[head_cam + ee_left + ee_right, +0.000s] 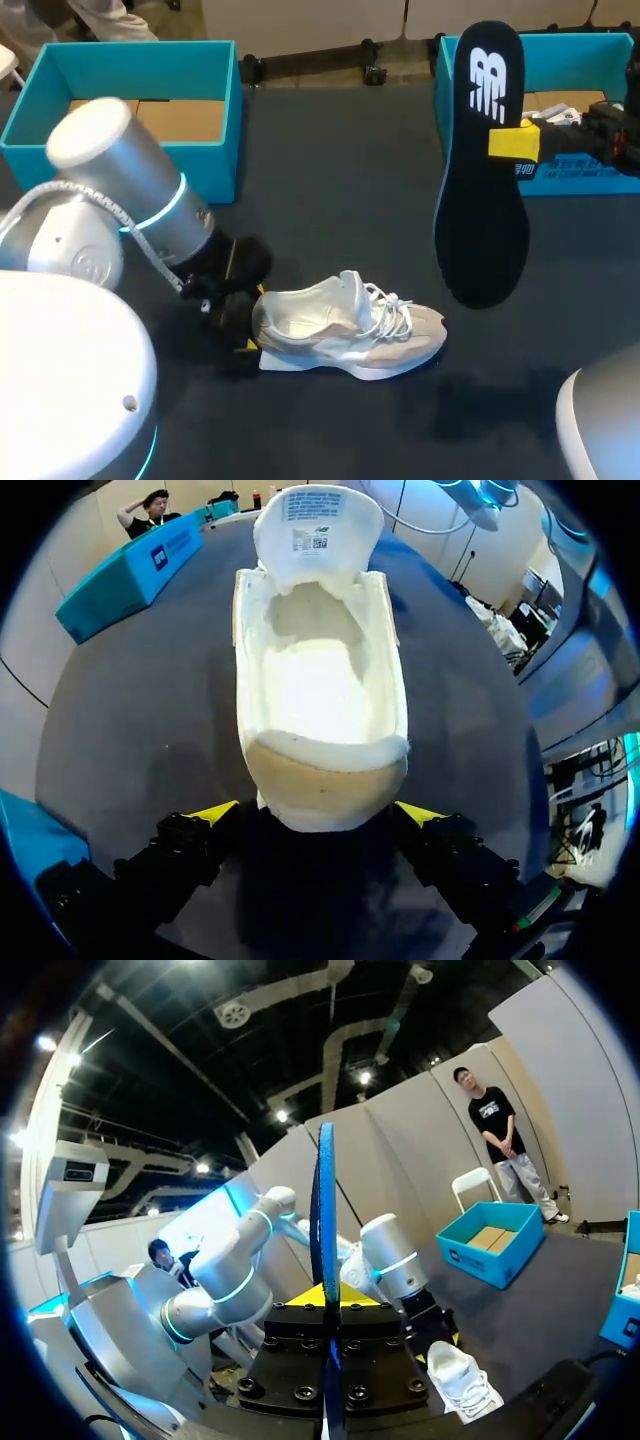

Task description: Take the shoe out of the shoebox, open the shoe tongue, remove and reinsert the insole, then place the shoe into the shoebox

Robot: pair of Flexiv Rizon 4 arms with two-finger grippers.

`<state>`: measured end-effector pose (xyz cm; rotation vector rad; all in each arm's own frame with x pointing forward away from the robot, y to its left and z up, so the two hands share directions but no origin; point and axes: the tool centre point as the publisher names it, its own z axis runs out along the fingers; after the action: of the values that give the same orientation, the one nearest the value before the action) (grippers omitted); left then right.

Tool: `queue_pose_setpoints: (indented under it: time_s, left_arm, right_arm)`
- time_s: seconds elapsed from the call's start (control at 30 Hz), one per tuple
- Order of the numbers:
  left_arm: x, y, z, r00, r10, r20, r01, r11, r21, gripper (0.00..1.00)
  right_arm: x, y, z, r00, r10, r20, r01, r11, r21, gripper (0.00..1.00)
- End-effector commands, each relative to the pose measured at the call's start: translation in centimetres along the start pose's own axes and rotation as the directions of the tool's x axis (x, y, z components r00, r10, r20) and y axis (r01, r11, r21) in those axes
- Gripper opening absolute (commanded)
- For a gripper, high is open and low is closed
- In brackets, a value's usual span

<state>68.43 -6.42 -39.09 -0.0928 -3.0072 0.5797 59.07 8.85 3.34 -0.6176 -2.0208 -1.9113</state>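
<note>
- the jaws of the left gripper [318,813] stand wide, one yellow tip at each side of the heel of the shoe [320,695]. one tip seems to be against the heel and the other shows a thin gap, so i judge that it is not clamping.
- the jaws of the right gripper [514,142] are closed on the insole [485,200], pinching it at one long edge, a little above its middle.
- done, as i judge it: the shoe is out of the box and lies on its sole on the dark table [330,150], with the toe pointing to the right side. the tongue [318,520] is folded forward, so the mouth of the shoe is wide open. the insole is out, and the inside of the shoe looks bare and pale.
- left to do: put the insole back into the shoe, then place the shoe into the shoebox. i would say the task is about in the middle.
- two teal boxes stand at the far side of the table, the left teal box [120,60] and the right teal box [590,45]. i cannot tell which one is for the shoe.
- pose of the left arm: it is low over the table, behind the heel, and its fingers point mostly straight down.
- pose of the right arm: it comes in from the right and is raised well above the table. it holds the insole upright, with the printed end up and the other end hanging down, to the right of the shoe and apart from it.
</note>
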Motion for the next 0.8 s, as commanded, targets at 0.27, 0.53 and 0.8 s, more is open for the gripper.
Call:
queue_pose_setpoints:
  time_s: [0.27, 0.53, 0.8]
  left_arm:
    - [-0.3, -0.8, -1.9, 1.000, 0.003, -0.025, -0.011, 0.949, -0.315, 1.00]
    - [0.4, -1.3, -2.3, 1.000, 0.001, 0.003, 0.000, 0.941, -0.340, 1.00]
    - [0.7, -1.1, -2.7, 1.000, 0.002, 0.016, 0.004, 0.945, -0.328, 1.00]
  right_arm:
    - [-0.2, 0.2, 0.2, 1.000, 0.000, -0.003, 0.000, 1.000, 0.003, 0.00]
    - [-0.2, 0.2, 0.2, 1.000, 0.000, -0.003, 0.000, 1.000, 0.003, 0.00]
    - [-0.2, 0.2, 0.2, 1.000, 0.000, -0.003, 0.000, 1.000, 0.003, 0.00]
